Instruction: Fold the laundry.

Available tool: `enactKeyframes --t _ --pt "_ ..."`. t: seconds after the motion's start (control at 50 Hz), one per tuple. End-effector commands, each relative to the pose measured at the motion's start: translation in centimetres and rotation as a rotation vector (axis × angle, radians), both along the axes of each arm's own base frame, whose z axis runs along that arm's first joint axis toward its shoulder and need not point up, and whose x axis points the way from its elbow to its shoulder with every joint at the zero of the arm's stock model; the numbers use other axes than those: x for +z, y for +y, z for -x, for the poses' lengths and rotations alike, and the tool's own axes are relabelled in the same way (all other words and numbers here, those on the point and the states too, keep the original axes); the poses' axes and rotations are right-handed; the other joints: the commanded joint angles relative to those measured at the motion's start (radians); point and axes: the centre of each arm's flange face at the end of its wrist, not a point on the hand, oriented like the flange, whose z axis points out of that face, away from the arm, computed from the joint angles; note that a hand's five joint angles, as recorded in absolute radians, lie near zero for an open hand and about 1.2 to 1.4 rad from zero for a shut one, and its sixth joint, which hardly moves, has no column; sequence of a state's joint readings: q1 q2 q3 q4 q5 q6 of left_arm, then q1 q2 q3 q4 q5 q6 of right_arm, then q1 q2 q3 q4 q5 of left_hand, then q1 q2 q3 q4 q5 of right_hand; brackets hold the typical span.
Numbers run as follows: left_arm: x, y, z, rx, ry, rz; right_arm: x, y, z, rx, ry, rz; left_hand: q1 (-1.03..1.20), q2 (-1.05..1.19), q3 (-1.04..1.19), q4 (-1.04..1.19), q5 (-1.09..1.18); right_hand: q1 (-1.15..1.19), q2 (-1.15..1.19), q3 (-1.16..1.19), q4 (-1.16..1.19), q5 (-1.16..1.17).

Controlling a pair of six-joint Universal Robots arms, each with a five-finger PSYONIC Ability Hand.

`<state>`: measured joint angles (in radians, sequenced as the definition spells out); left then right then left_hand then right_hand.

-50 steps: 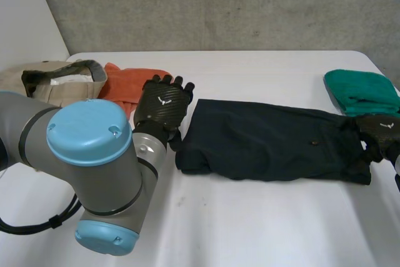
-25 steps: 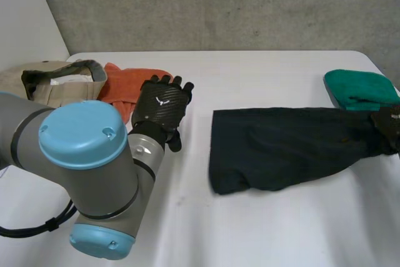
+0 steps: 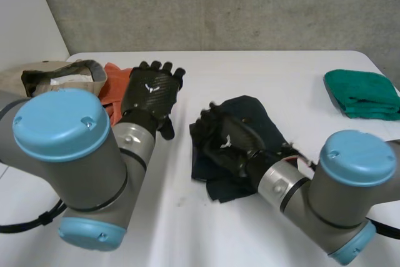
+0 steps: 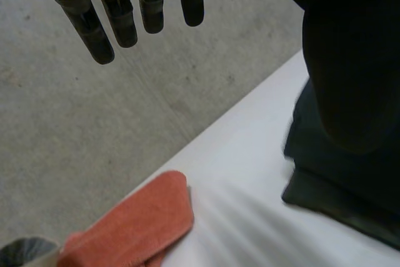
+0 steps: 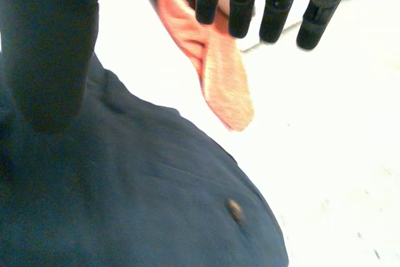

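Fold in progress: right hand over the doubled dark garment, mid-table.

The dark garment (image 3: 255,118) is lying doubled and bunched near the middle of the white table (image 3: 269,70). The right hand (image 3: 226,143) is sitting over its near-left part, fingers straight and gripping nothing. The left hand (image 3: 152,95) is hovering released just left of the garment, beside the orange cloth (image 3: 114,92). Judgement: the layers are sitting unevenly, so the step is calling for squaring the edges and pressing flat, with the left hand steadying the left edge.
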<state>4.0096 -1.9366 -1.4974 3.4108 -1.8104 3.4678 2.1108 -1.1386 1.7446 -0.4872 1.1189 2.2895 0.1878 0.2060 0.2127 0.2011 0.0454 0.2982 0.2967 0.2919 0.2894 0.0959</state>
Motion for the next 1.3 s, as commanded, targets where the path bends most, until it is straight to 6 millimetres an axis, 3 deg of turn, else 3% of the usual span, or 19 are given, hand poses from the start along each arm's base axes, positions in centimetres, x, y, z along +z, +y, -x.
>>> enactKeyframes --t 0.02,0.14,0.24,0.32,0.34,0.44,0.54,0.64,0.78,0.84,0.98,1.02,1.06,1.14,1.24,1.3 --pt "1.2 -1.4 1.8 -0.025 0.040 0.048 6.4 -3.3 4.2 -0.226 -0.339 -0.206 -0.013 -0.031 -0.038 -0.027 -0.045 -0.124 -0.122 -0.117 -0.115 -0.096" --pt "1.2 -2.3 4.6 -0.132 0.071 0.069 8.1 -5.8 6.2 -0.288 -0.555 -0.482 -0.013 -0.031 -0.038 -0.027 -0.045 -0.124 -0.122 -0.117 -0.115 -0.096" --pt "-0.9 -3.0 7.0 -0.232 0.074 0.023 8.1 -7.7 7.6 -0.375 -0.532 -0.589 -0.013 -0.031 -0.038 -0.027 -0.045 -0.119 -0.118 -0.113 -0.110 -0.092" --pt "-3.2 -3.2 7.6 -0.237 0.030 -0.055 5.2 -9.1 7.3 -0.438 -0.430 -0.718 -0.013 -0.031 -0.038 -0.027 -0.045 -0.108 -0.106 -0.101 -0.099 -0.080" --pt "-4.6 -3.2 7.8 -0.238 -0.004 -0.106 4.2 -9.6 7.1 -0.450 -0.378 -0.741 -0.013 -0.031 -0.038 -0.027 -0.045 -0.093 -0.091 -0.087 -0.084 -0.065" --pt "-7.9 -2.9 7.9 -0.235 -0.085 -0.239 1.8 -10.5 7.0 -0.482 -0.244 -0.756 -0.013 -0.031 -0.038 -0.027 -0.045 -0.090 -0.088 -0.084 -0.081 -0.062" --pt "-9.6 -2.4 7.5 -0.231 -0.146 -0.329 -0.7 -11.0 7.2 -0.504 -0.124 -0.718 -0.013 -0.031 -0.038 -0.027 -0.045 -0.090 -0.088 -0.084 -0.081 -0.062" --pt "-10.0 -1.8 7.3 -0.231 -0.187 -0.383 -1.7 -11.3 7.8 -0.551 -0.050 -0.670 -0.013 -0.031 -0.037 -0.026 -0.045 -0.087 -0.085 -0.081 -0.078 -0.059" --pt "-9.0 -1.0 7.4 -0.245 -0.211 -0.414 -0.6 -11.2 8.4 -0.600 -0.012 -0.595 0.002 -0.016 -0.023 -0.011 -0.030 -0.078 -0.077 -0.072 -0.069 -0.050" --pt "-7.2 -0.4 7.6 -0.258 -0.196 -0.399 0.5 -10.8 8.5 -0.595 -0.030 -0.572 0.002 -0.016 -0.023 -0.011 -0.030 -0.078 -0.077 -0.072 -0.069 -0.050" --pt "-0.1 0.4 6.8 -0.260 -0.051 -0.316 3.5 -9.5 8.3 -0.566 -0.120 -0.419 -0.007 -0.025 -0.031 -0.020 -0.039 -0.099 -0.097 -0.092 -0.090 -0.071" --pt "1.3 0.7 6.5 -0.262 -0.025 -0.299 5.5 -8.0 8.2 -0.541 -0.167 -0.343 -0.007 -0.025 -0.031 -0.020 -0.039 -0.108 -0.106 -0.101 -0.099 -0.080" --pt "2.8 1.3 5.9 -0.264 0.000 -0.285 6.2 -7.0 8.3 -0.525 -0.186 -0.311 -0.010 -0.028 -0.034 -0.023 -0.042 -0.110 -0.109 -0.104 -0.102 -0.083" --pt "3.6 2.3 5.1 -0.271 0.007 -0.281 5.0 -4.1 8.1 -0.485 -0.190 -0.302 -0.012 -0.031 -0.037 -0.026 -0.045 -0.124 -0.122 -0.117 -0.115 -0.096" --pt "3.6 3.3 4.4 -0.292 0.012 -0.285 0.9 -0.1 7.3 -0.403 -0.141 -0.371 -0.013 -0.031 -0.038 -0.027 -0.045 -0.124 -0.122 -0.117 -0.115 -0.096" --pt "3.1 3.7 4.1 -0.305 0.018 -0.293 -0.1 0.6 7.4 -0.377 -0.136 -0.386 -0.013 -0.031 -0.038 -0.027 -0.045 -0.124 -0.122 -0.117 -0.115 -0.096"
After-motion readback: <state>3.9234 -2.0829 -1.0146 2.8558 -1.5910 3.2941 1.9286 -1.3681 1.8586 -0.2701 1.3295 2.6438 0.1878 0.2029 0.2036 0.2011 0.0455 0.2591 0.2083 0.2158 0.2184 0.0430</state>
